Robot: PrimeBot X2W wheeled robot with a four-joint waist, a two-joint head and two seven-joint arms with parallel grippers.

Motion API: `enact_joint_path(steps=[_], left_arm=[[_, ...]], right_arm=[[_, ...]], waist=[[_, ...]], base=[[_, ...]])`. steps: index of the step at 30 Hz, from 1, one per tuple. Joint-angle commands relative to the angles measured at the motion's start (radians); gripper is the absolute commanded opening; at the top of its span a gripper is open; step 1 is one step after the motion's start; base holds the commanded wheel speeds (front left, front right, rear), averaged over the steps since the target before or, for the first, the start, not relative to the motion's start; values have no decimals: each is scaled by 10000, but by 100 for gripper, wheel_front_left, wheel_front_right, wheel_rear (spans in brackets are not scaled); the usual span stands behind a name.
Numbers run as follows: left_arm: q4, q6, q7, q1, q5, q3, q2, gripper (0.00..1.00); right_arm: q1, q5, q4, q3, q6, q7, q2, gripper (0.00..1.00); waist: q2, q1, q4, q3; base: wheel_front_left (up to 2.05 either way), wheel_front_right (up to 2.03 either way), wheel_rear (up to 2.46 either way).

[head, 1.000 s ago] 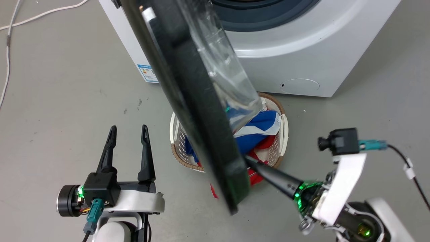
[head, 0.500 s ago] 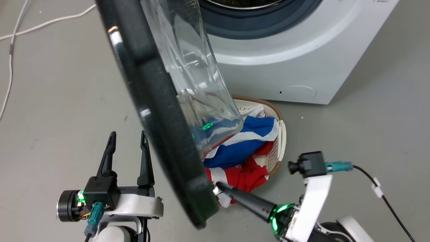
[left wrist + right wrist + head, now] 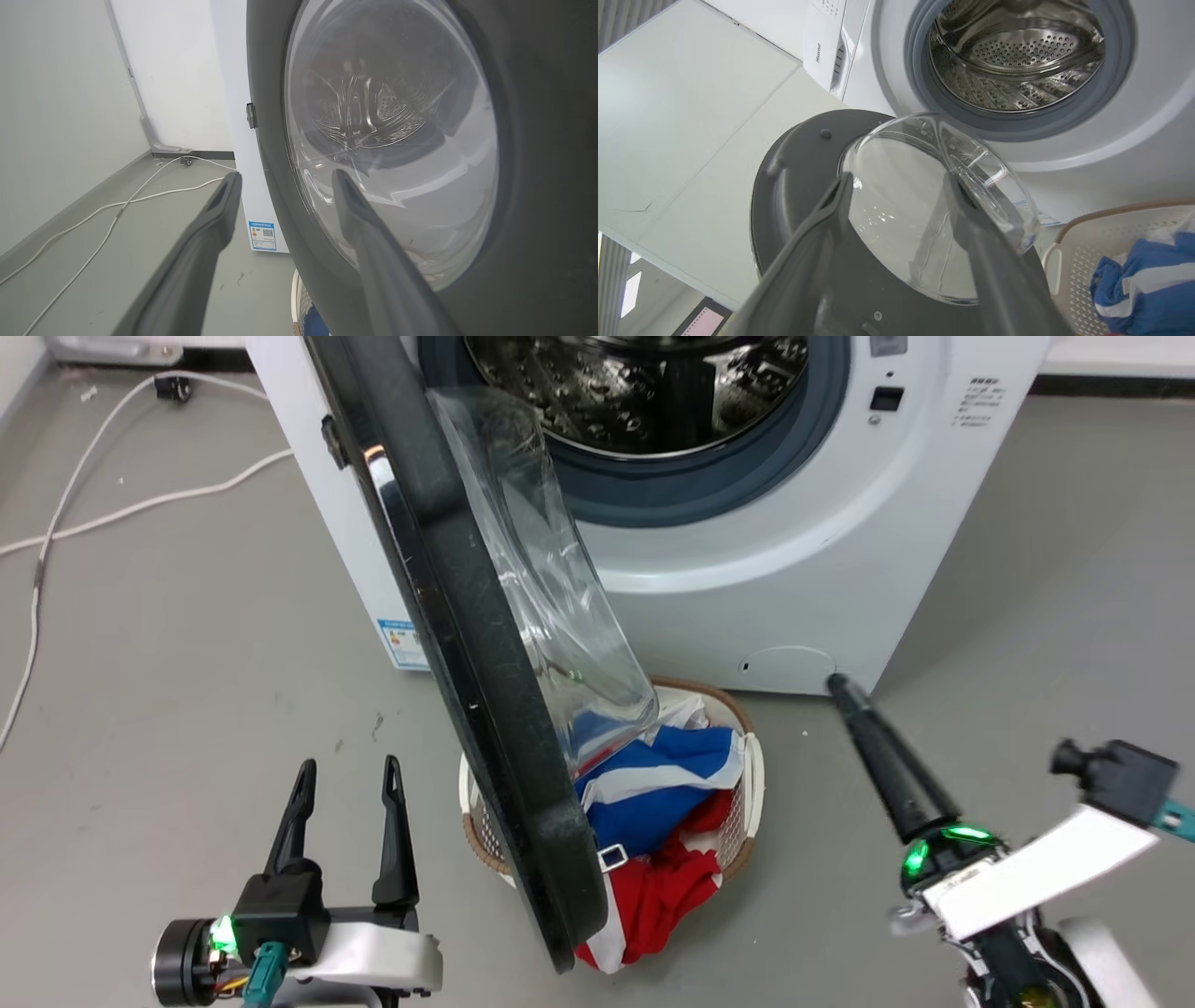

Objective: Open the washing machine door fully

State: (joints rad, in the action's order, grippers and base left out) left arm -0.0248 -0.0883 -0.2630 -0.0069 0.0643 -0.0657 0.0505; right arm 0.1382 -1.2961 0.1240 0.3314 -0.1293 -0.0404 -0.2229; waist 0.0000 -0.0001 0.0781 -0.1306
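Both grippers are spread open and hold nothing. The robot's left gripper [image 3: 348, 770], two long dark fingers, sits at the lower left of the head view, near the outer face of the washing machine door [image 3: 485, 691]. This large glossy black disc is seen edge-on, its long axis running from upper left to bottom centre. Its bulging clear glass bowl [image 3: 560, 616] faces right.

The right gripper [image 3: 840, 691] is well apart at the right, its tip near the round flap [image 3: 789, 669] low on the big white washing machine [image 3: 747, 588].

The door stands roughly square to the machine's front, so it probably must swing further left; the left gripper is nearer. Under the door's free edge, a white perforated plastic basket [image 3: 752, 779] with a brown rim holds soft blue, red and white cloth [image 3: 672, 784].
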Motion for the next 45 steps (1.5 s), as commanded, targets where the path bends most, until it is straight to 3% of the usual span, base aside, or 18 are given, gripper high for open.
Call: enact_joint_path(steps=[1,7,11,15,17,20,25,31,45], left_arm=[[15,-35,-27,156,-58,27,-4,100],[-50,-19,-27,478,-92,158,-2,100],[-57,52,-27,663,-138,278,-2,100],[-21,46,-27,783,-168,302,-4,100],[-19,32,-27,845,-166,316,1,100],[-14,17,-27,867,-178,309,-4,100],[-7,16,-27,932,-185,291,-2,100],[-41,6,-27,1027,-172,270,-2,100],[-137,-38,-27,1152,-143,276,-2,100]], right_arm=[[-143,432,-9,-118,-25,490,-138,100],[-336,3322,-437,-983,-24,2799,-467,100],[-675,5506,-314,-1896,-24,3039,6,100],[-1111,8683,431,-2730,-24,3048,377,100],[-1511,9466,597,-3129,-15,3050,1025,100],[-1935,10769,664,-3324,-13,3052,1227,100],[-2554,11930,218,-3399,-13,3053,1559,100],[-2990,12268,-393,-3550,-13,3055,1725,100],[-3287,11970,-928,-3640,-13,3056,1741,100]], waist=[[0,1,-125,231],[0,1,-263,668],[0,1,-313,873],[0,1,-337,989],[0,1,-340,1032],[0,1,-328,1081],[0,1,-314,1120],[0,1,-318,1198],[0,1,-380,1338]], base=[[0,0,0],[0,0,0],[0,0,0],[0,0,0],[0,0,0],[0,0,0],[0,0,0],[0,0,0],[0,0,0]])
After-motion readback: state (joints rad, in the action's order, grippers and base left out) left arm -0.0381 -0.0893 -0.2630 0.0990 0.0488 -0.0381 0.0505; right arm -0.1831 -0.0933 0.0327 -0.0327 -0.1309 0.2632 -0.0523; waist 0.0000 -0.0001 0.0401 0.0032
